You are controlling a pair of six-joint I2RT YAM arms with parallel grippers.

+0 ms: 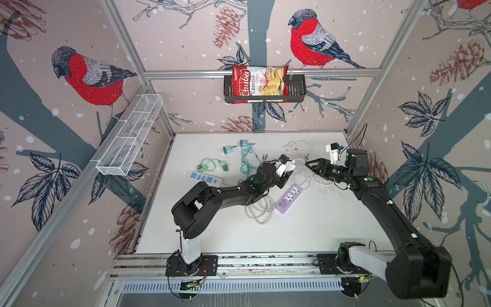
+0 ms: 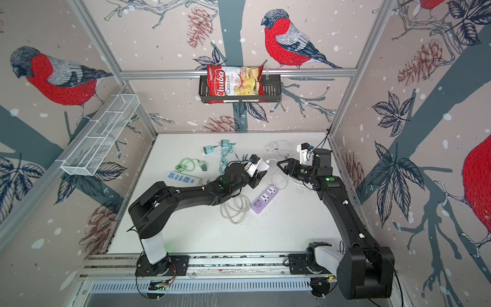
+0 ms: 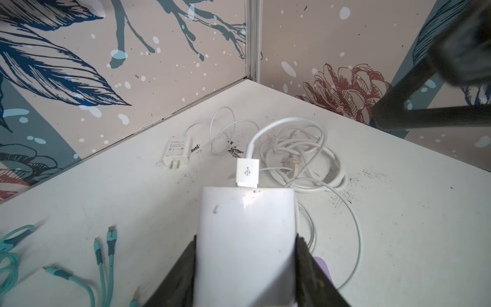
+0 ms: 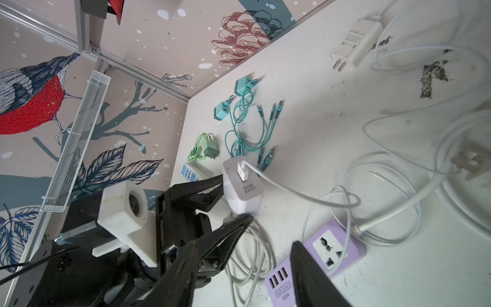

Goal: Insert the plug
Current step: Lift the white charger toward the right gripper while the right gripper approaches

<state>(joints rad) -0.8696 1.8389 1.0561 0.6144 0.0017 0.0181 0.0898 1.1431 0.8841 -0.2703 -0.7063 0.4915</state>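
1. At the front edge, both arms rise from a rail. Behind it the table (image 1: 305,234) lies bare across most of its near half, which is the widest free room.
2. Further in, a loose pale cable coil (image 1: 260,210) lies just beside the near end of the purple power strip (image 1: 289,199). The strip lies flat and slanted near the middle, sockets up.
3. Just beyond the strip, the left claw (image 3: 246,239) has its jaws partway apart, clamped on the two sides of the white charger (image 4: 243,191). The charger is held clear of the table, and a USB plug (image 3: 247,172) sits in its far face.
4. The right claw (image 1: 309,164) faces the charger from the right, near but apart, jaws partly open and empty. A white cord tangle (image 1: 308,178) lies beneath it, and its arm runs along the table's right edge.
5. Near the left edge lie a white power strip (image 1: 206,178) and a green cable (image 1: 207,166).
6. Farthest back, teal cables (image 1: 245,162) and a second white charger (image 3: 177,151) lie close to the back wall.
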